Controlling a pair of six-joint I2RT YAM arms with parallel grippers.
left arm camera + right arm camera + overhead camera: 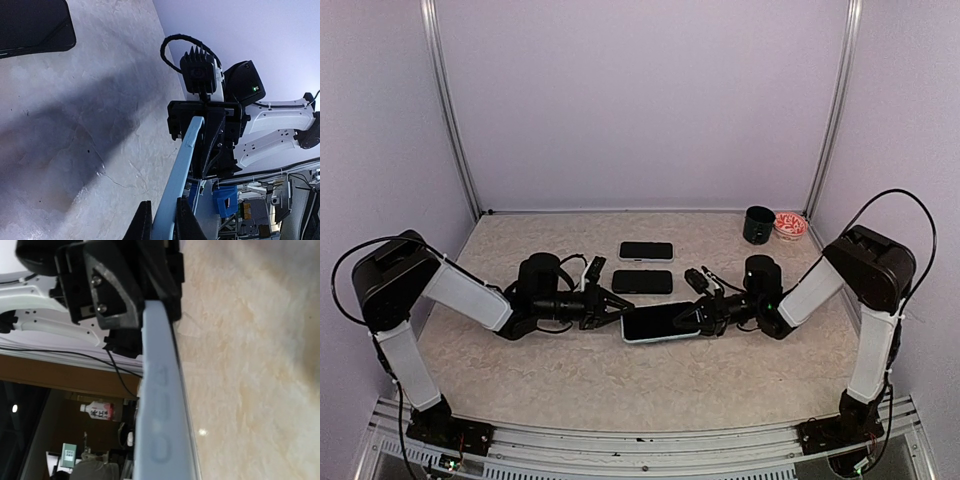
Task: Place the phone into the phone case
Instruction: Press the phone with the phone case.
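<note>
The light blue phone case hangs just above the table's middle, level, with the dark phone lying in it screen up. My left gripper is shut on its left end; in the left wrist view the two black fingers pinch the case's edge. My right gripper holds the right end. In the right wrist view the case's side with its buttons fills the frame and my own fingers stay hidden.
Two more dark phones lie flat behind the held one. A black cup and a red-and-white bowl stand at the back right. The beige mat spreads out in front.
</note>
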